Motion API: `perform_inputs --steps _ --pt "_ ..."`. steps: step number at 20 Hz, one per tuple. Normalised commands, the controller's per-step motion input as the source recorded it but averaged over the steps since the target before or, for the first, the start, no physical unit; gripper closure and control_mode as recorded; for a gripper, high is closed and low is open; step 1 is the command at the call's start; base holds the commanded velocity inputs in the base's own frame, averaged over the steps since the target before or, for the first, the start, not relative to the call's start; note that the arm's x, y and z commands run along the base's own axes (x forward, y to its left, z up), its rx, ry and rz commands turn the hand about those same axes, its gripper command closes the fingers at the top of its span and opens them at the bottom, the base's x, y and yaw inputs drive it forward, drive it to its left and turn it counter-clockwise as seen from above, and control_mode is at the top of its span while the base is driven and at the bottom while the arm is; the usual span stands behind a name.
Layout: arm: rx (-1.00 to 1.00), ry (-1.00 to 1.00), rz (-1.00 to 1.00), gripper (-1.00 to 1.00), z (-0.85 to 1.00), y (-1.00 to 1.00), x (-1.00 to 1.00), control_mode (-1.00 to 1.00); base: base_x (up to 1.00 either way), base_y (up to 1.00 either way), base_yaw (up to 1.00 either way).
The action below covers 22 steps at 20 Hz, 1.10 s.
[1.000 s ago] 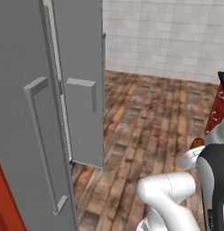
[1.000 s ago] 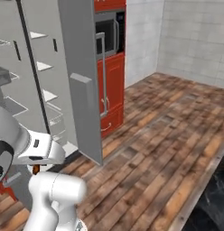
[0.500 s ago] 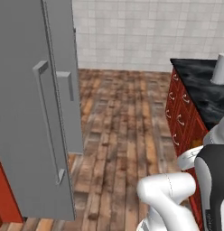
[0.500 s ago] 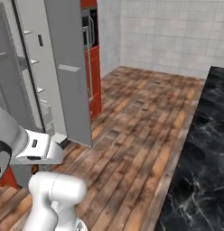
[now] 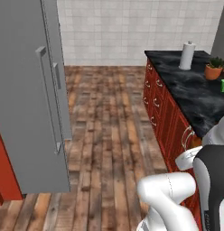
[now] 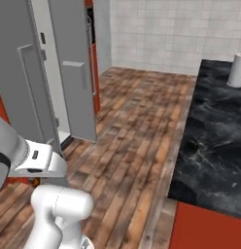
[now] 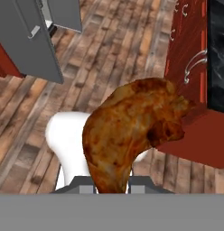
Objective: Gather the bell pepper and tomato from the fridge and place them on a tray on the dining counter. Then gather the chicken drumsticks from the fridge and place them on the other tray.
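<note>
The gripper (image 7: 111, 189) is clamped on 1 lumpy red-brown chicken drumstick (image 7: 132, 131), whose long axis runs up and away from the fingertips; neither tray shows ahead of the hand.

Even, shadowless rendered light; soft, low-resolution blur.

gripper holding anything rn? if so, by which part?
Yes: a red-brown chicken drumstick, gripped at its narrow lower end in the hand view. The gripper is shut on it; the fingertips themselves show on either side of the meat's narrow end.
</note>
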Motion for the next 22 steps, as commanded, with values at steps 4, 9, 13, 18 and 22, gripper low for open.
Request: perform_inputs --steps 4,9,13,18,22 --pt "0.0 0.0 0.0 1.0 0.0 0.0 0.0 1.0 -0.72 -0.45 -0.15" --pt "0.0 0.0 0.0 1.0 0.0 0.0 0.0 1.0 -0.18 -0.9 -0.04" --pt "0.0 0.0 0.0 1.0 0.0 0.0 0.0 1.0 0.0 -1.0 0.0" --pt "0.0 0.0 0.0 1.0 0.0 0.0 0.0 1.0 0.0 -1.0 0.0" --pt "0.0 0.0 0.0 1.0 0.0 0.0 0.0 1.0 0.01 -1.0 0.0"
